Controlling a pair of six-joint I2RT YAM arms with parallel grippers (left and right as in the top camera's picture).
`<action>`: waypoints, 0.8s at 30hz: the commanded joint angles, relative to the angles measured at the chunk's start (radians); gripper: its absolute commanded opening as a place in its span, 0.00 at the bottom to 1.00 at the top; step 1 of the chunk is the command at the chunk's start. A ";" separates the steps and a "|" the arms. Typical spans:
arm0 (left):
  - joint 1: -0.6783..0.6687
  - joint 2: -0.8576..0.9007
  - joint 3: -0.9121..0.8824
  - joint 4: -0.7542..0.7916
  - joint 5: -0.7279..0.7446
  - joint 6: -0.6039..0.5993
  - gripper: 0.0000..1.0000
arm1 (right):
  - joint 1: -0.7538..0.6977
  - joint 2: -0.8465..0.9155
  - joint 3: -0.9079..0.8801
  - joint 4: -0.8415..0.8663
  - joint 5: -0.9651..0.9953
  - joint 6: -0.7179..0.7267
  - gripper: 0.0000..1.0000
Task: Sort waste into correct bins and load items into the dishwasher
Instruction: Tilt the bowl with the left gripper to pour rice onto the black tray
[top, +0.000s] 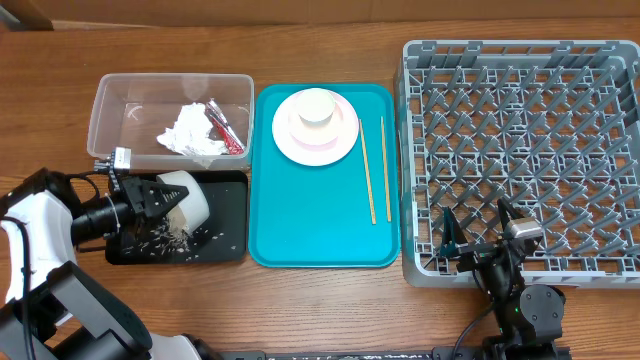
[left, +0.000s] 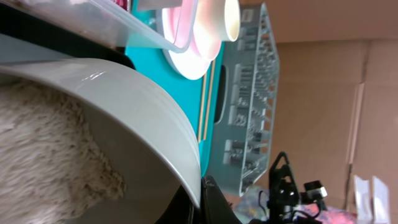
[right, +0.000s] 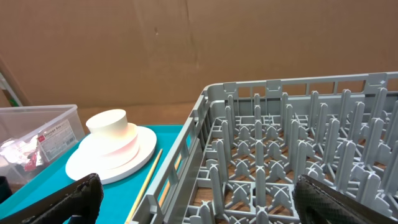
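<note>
Wooden table (top: 320, 300), wrapper (top: 228, 130) lettering illegible

Glossy, smooth white bowl (left: 124, 99); rack (top: 405, 150) matt grey plastic; tub (top: 170, 79) clr plastic; table (top: 300, 40) wood grain.

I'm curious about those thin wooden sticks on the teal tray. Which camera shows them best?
Overhead: both chopsticks lie in full on the teal tray. The left wrist view shows them foreshortened; the right wrist view shows both, one partly hidden by the rack.
</note>
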 joint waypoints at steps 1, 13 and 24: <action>0.019 -0.021 -0.026 0.002 0.123 0.082 0.04 | 0.002 -0.011 -0.010 0.007 0.009 0.001 1.00; 0.030 -0.021 -0.046 0.030 0.198 0.122 0.04 | 0.002 -0.011 -0.010 0.007 0.009 0.001 1.00; 0.116 -0.021 -0.047 0.006 0.253 0.124 0.04 | 0.002 -0.011 -0.010 0.007 0.009 0.001 1.00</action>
